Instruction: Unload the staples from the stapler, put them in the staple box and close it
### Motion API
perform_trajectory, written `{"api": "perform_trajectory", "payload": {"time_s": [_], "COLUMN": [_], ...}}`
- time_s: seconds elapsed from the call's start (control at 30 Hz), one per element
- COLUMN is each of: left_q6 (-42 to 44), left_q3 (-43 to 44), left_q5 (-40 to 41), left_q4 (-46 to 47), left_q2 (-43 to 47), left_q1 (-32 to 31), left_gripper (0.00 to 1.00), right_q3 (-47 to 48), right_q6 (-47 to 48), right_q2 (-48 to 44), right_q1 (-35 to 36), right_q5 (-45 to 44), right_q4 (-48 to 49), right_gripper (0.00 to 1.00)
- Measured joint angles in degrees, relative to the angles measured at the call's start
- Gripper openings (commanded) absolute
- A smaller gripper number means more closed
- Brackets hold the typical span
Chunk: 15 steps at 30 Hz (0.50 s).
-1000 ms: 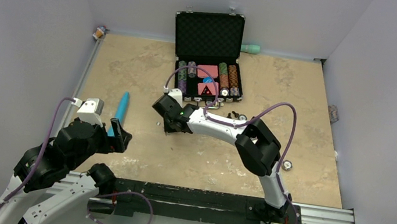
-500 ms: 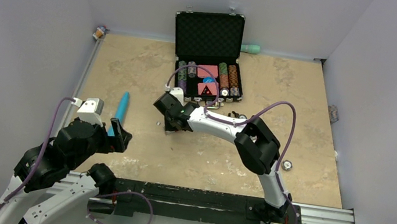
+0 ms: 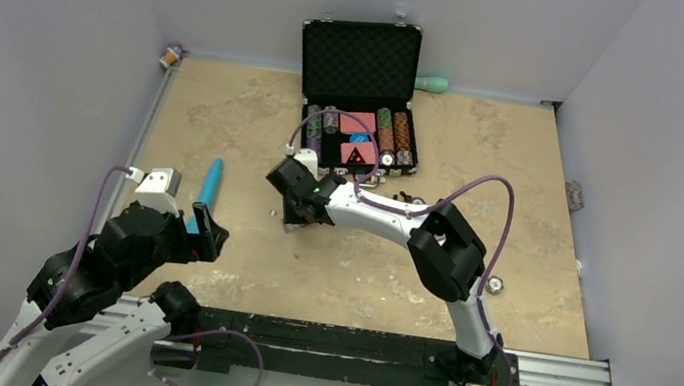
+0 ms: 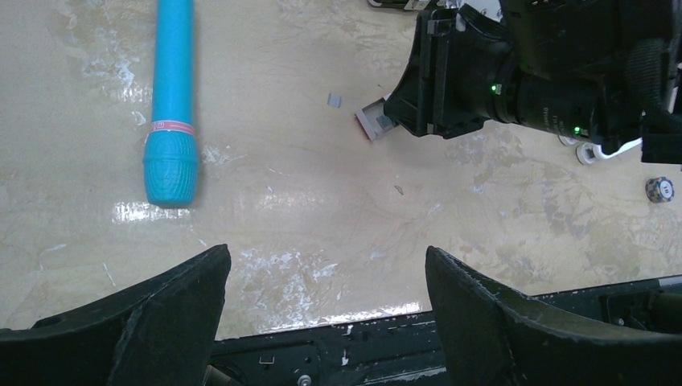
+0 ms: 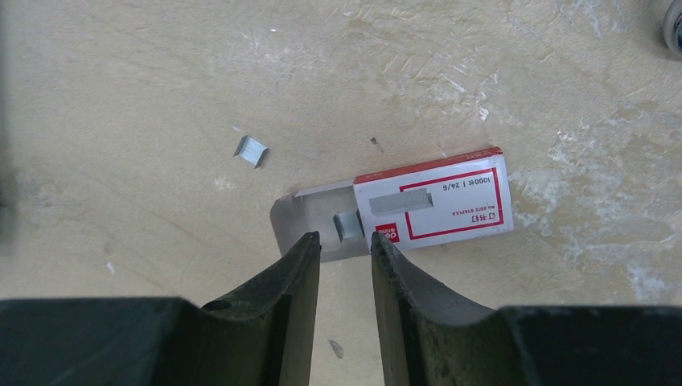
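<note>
A long blue stick-shaped tool (image 3: 209, 183) lies on the table at the left, also in the left wrist view (image 4: 173, 104). A white and red staple box (image 5: 434, 201) lies with its tray slid partly out, and a short strip of staples (image 5: 347, 226) rests in the tray. A small loose piece of staples (image 5: 251, 150) lies beside it on the table. My right gripper (image 5: 344, 245) hovers just before the tray's edge, its jaws a narrow gap apart with nothing between them; it also shows in the top view (image 3: 292, 218). My left gripper (image 4: 326, 265) is wide open and empty near the front edge.
An open black case (image 3: 361, 64) of poker chips stands at the back middle, with a teal bottle (image 3: 431, 83) behind it. A single chip (image 3: 496, 285) lies at the right. Small dark parts (image 3: 408, 200) lie near the right arm. The black rail (image 3: 347, 340) runs along the front.
My right gripper has crept slightly away from the arms' bases, towards the staple box. The left arm has hardly moved.
</note>
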State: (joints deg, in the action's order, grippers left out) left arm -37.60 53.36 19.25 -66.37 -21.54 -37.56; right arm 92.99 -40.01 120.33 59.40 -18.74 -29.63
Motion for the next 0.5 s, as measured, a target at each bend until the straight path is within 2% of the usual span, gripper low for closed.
{"api": "perform_trajectory", "payload": {"time_s": [0.17,0.37,0.5], "left_q6": [0.0,0.3,1.0], "left_q3": [-0.3,-0.5,-1.6], "left_q5": [0.0,0.0,-0.1], "left_q4": [0.1,0.3,2.0], "left_q2": [-0.4,-1.4,-3.5], "left_q1": [0.0,0.0,0.1], "left_gripper": [0.94,0.97,0.96], "right_q3": [-1.9,-10.4,-17.7], "right_q6": [-0.1,-0.8,-1.8], "right_q2": [-4.2,-14.1,-21.1], "right_q1": [0.0,0.0,0.0], "right_q5": [0.9,2.4,2.3], "right_q4": [0.6,2.8,4.0], "right_gripper": [0.55,0.58,0.61]}}
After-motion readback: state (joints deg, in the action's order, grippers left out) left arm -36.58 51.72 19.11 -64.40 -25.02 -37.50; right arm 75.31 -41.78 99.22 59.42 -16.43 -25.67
